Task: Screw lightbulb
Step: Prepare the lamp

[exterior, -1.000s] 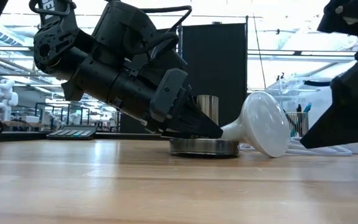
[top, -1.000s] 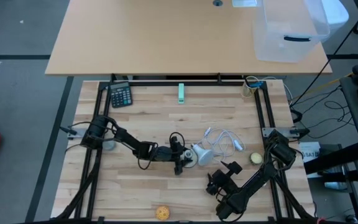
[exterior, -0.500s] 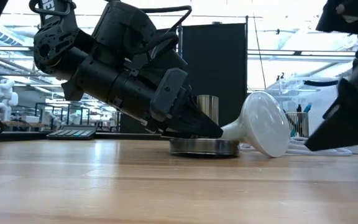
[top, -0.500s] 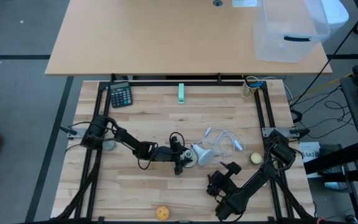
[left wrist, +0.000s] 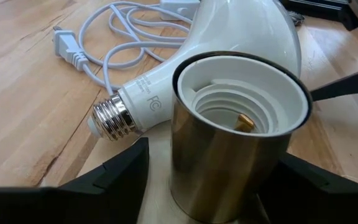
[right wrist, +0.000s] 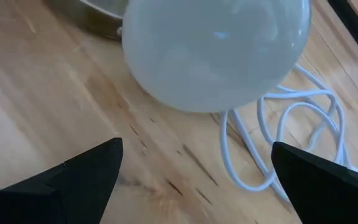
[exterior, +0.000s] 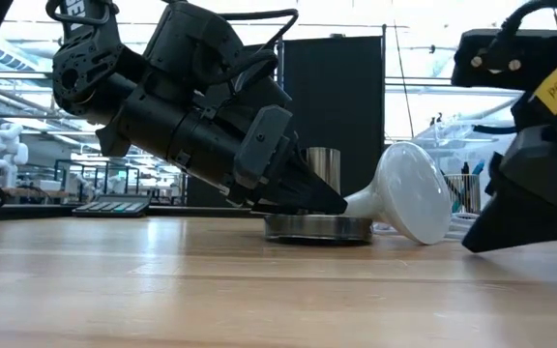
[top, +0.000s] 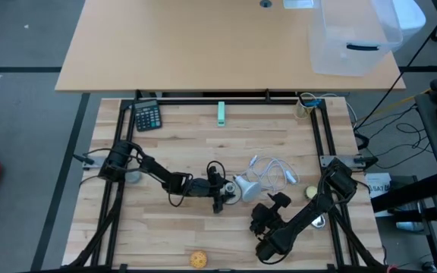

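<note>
High view, bulb: the lightbulb (top: 246, 186) lies on its side mid-table, its narrow end toward my left pincer (top: 220, 189), its globe toward my right one.
High view, right pincer: my right gripper (top: 264, 218) hangs just beside the globe, on the near side of it, not touching.
High view, cord: a white cord (top: 275, 171) lies coiled just behind the bulb.
Low view, socket: the metal socket base (exterior: 317, 228) sits flat on the table (exterior: 211, 280); my left pincer leans down onto it and the bulb's neck rests beside its rim.
Low view, globe: the frosted globe stands clear, with nothing gripping it.
Left wrist view, hold: my left fingers (left wrist: 114, 174) stand wide on either side of the brass socket cup (left wrist: 229, 155); I cannot tell whether they press it or merely flank it.
Left wrist view, thread: the bulb's screw base (left wrist: 112, 116) lies bare beside the cup, not yet started in the thread.
Right wrist view, jaws: my right fingers (right wrist: 86, 168) are spread fully, with the globe straight ahead between them and nothing in them.
Handling, my judgement: light, stiff, thin-walled and smooth, so fragile and apt to slip or roll.
Where to hold, my judgement: around the widest part of the globe, with gentle pressure, leaving the thread free; never by the metal base.
</note>
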### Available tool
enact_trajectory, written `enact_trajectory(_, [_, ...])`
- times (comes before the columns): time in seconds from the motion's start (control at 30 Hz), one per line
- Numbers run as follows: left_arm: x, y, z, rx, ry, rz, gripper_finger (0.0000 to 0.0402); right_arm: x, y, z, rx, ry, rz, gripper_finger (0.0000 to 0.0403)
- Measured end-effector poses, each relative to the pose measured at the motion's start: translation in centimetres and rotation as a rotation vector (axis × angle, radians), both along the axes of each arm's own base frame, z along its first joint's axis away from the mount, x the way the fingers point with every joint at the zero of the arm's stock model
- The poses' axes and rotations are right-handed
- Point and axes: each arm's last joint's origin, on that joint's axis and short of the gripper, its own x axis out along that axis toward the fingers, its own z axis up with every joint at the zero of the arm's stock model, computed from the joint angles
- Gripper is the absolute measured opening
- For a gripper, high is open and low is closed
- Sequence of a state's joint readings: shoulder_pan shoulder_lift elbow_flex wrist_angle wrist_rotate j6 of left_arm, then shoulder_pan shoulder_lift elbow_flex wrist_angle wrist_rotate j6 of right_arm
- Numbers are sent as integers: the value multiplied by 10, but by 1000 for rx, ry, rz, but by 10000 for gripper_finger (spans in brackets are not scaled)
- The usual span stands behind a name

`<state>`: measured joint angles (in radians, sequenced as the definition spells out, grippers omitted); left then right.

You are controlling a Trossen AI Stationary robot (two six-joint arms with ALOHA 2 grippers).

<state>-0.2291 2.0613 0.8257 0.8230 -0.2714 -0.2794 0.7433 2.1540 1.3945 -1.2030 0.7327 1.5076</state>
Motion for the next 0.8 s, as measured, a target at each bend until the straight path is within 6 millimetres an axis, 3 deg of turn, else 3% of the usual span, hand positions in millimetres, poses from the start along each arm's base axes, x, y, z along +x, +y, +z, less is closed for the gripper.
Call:
enact_trajectory(0.27, [0, 0, 0, 0, 0, 0, 267, 0, 2, 0, 76, 30, -38, 400])
enact_trajectory(0.57, [0, 0, 0, 0, -1, 0, 267, -4, 8, -1, 99, -52, -92, 400])
enact_trajectory(0.67, [0, 0, 0, 1, -1, 0, 267, -6, 12, 1, 86, -168, -101, 400])
enact_trajectory(0.8, [0, 0, 0, 1, -1, 0, 267, -10, 27, 21, 51, -383, 28, 400])
